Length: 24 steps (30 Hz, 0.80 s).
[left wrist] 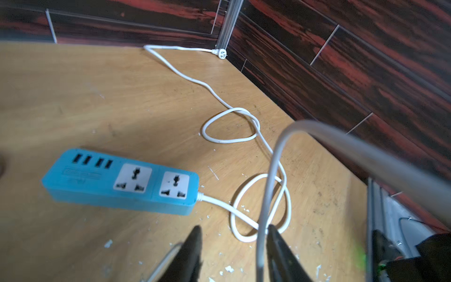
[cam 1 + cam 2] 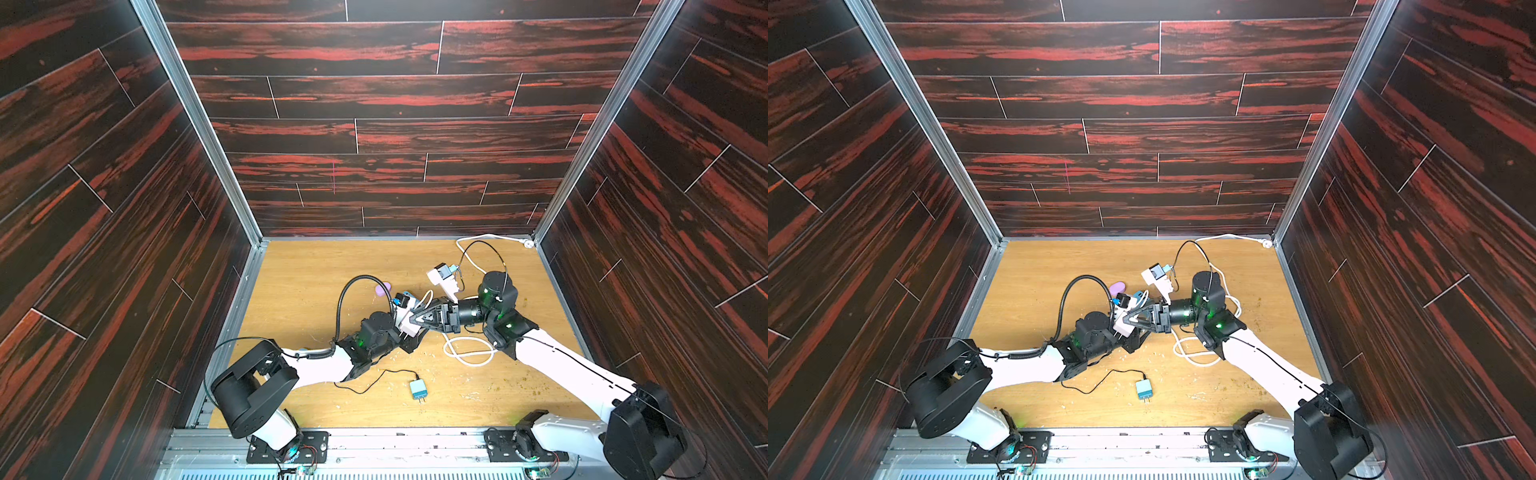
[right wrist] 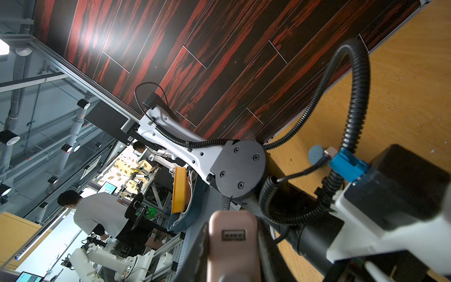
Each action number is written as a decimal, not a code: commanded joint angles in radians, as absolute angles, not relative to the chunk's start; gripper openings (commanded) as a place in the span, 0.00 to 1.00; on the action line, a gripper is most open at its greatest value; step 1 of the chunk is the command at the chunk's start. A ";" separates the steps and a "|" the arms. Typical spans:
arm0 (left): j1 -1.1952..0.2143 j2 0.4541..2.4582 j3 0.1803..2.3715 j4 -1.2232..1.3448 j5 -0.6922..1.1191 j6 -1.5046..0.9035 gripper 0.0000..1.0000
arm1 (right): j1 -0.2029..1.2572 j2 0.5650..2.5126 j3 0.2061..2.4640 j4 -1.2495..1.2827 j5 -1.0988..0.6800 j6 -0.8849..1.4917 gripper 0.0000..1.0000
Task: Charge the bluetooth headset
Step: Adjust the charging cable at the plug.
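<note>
Nearest you, a teal wall adapter (image 2: 417, 389) lies flat on the table (image 2: 316, 270) with its prongs toward the front edge, and its thin black lead (image 2: 374, 380) trails toward the left arm. Over mid-table your two grippers meet. The right gripper (image 3: 233, 227) is clenched on a USB wall adapter, a pink body held off the table. Its long axis looks to run along the fingers, and the face with the USB port (image 3: 233, 235) is turned back toward the wrist camera. The left gripper (image 1: 234, 227) has its jaws apart: the grey-white charging cable (image 1: 341, 142) passes up between them, lying against one finger and not pinched. Beyond, the blue power strip (image 1: 122, 180) lies flat with its sockets up. Its white cord (image 1: 229, 141) loops away to a plug (image 2: 528, 244) in the far right corner. A lilac oval (image 2: 383, 289) sits just past the left wrist.
</note>
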<state>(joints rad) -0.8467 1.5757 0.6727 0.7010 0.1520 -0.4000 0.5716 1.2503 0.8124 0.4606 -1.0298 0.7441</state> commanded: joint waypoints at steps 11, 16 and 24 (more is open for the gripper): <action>-0.844 1.451 0.630 0.534 0.110 -0.373 0.01 | 0.552 1.221 0.808 0.394 -1.026 0.685 0.17; -0.837 1.367 0.600 0.442 0.056 -0.359 0.00 | 0.542 1.201 0.819 0.281 -1.001 0.607 0.17; -0.796 1.219 0.574 0.264 -0.047 -0.322 0.00 | 0.531 1.189 0.856 0.020 -0.866 0.404 0.17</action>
